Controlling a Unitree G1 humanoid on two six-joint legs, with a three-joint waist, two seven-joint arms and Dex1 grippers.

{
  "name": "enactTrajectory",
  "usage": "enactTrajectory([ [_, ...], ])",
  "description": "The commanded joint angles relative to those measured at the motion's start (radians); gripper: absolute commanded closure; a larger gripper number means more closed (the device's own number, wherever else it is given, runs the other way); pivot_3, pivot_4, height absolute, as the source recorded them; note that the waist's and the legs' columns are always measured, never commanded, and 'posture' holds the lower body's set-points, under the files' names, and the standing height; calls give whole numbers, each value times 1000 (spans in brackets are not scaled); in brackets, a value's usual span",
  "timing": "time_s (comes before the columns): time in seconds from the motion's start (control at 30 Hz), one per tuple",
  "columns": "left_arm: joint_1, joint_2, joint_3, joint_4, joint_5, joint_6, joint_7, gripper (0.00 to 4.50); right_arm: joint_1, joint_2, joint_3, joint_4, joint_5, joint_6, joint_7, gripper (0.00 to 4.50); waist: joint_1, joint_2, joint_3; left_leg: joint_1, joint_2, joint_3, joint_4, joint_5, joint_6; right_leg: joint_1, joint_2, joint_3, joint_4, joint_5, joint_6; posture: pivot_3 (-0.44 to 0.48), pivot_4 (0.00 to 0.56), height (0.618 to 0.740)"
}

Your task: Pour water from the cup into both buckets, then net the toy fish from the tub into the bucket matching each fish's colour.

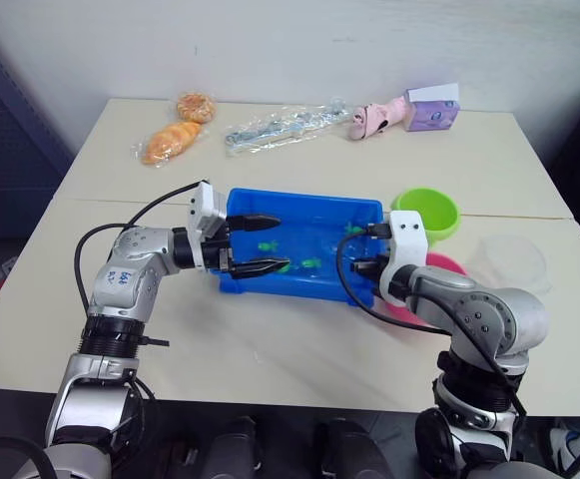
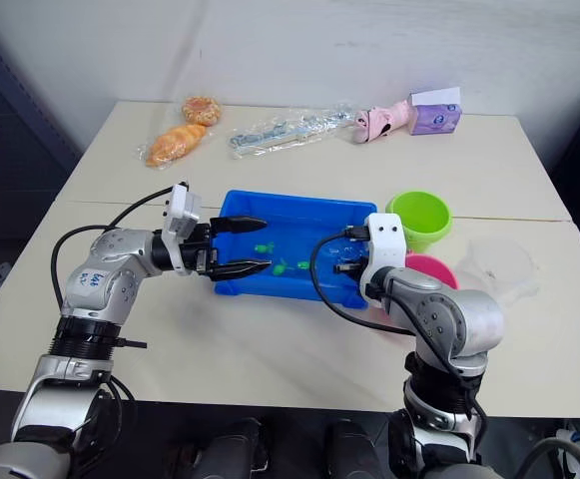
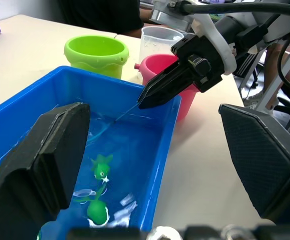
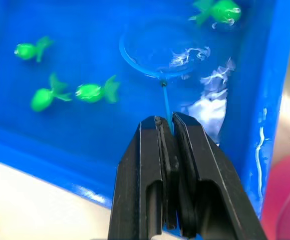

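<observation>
Fish (image 4: 91,92) in the tub (image 1: 299,284) number four, all green, possibly more hidden. Right gripper (image 4: 165,131) jaws pinch the net (image 4: 154,52) handle; left gripper (image 1: 260,242) jaws gape wide over the tub, empty.

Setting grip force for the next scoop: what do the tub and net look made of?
The tub looks like glossy, rigid blue plastic: its moulded rim catches highlights. The net, held in the right end effector, has a thin blue hoop, probably plastic, on a slim blue stem; its mesh is too fine to judge.
</observation>
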Motion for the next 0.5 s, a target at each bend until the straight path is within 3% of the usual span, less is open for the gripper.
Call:
enactTrajectory([
  [0.03, -1, -5, 16, -38, -21, -6, 5, 51, -49, -4, -10, 1, -48, 5, -24, 4500, -1, 0, 0, 0, 0, 0, 0, 0, 0, 0, 0, 0, 0, 0, 0, 0, 150, 740],
  [0.5, 7, -2, 19, -49, -26, -2, 13, 51, -77, -10, 40, 18, -107, 4, 2, 4500, -1, 0, 0, 1, -1, 1, -8, 5, -3, -3, 0, 1, 0, 0, 0, 0, 150, 740],
])
